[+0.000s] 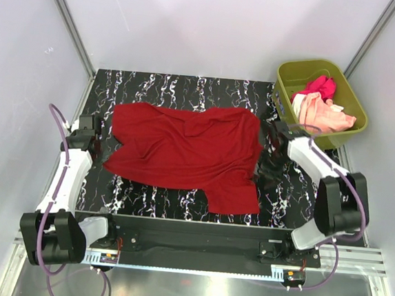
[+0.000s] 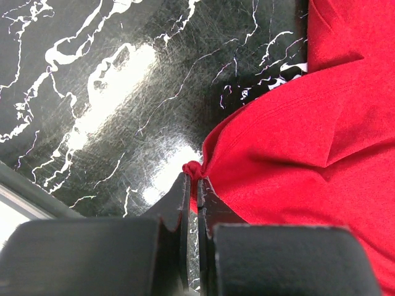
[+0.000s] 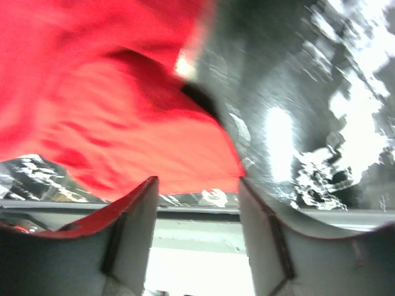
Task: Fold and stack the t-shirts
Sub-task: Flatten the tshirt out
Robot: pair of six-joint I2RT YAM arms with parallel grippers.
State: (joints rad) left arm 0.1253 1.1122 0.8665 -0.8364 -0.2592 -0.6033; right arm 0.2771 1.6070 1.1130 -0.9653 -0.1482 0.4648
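Jaws, left gripper [image 2: 195,180]: clamped on a pinch of the deep red t-shirt [image 1: 183,150], left edge. Jaws, right gripper [image 3: 197,185]: apart, empty, at its right edge. Shirt spread on marbled table [image 1: 175,87]. Magenta-pink t-shirt [image 1: 320,85], peach t-shirt [image 1: 327,115]: heaped in olive tub [image 1: 356,99], far right.

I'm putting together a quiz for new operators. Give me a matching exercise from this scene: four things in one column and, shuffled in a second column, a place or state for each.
Things
1. red t-shirt
2. peach t-shirt
3. left gripper
4. right gripper

Places or states
A. open, jaws apart
B. lying in the green tub
C. spread out on the table
D. shut on a pinch of red cloth

Pairs: 1-C, 2-B, 3-D, 4-A
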